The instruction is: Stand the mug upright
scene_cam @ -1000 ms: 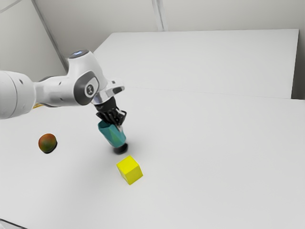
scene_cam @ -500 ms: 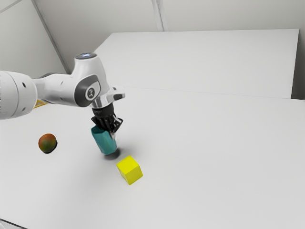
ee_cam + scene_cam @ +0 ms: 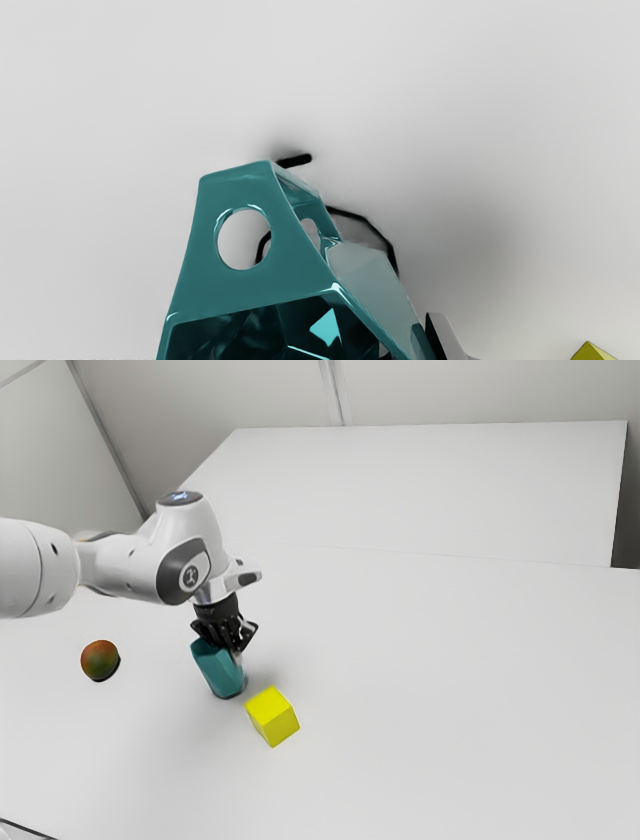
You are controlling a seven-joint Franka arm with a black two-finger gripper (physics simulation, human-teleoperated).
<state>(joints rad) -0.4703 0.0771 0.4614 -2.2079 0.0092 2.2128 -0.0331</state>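
Observation:
The black gripper (image 3: 230, 645) points down at the upper end of the teal mug (image 3: 220, 669), shut on its wall. The mug leans, its rim toward the exterior view's upper left and its base low at the table, close beside the yellow cube; whether the base bears on the table is hard to tell. In the wrist view the gripper (image 3: 407, 347) has one finger outside the mug's wall and a sliver of the other inside the rim. The mug (image 3: 370, 280) shows its dark opening and its angular handle with a round hole.
A yellow cube (image 3: 272, 716) rests near the mug's base, toward the exterior view's right. On the white table (image 3: 430, 690) a red-green round fruit (image 3: 100, 660) lies toward the exterior view's left.
The gripper and mug have shifted toward the exterior view's left, then lower. The mug's base has come down to its shadow, and the mug leans less than at first. Cube and fruit have stayed put.

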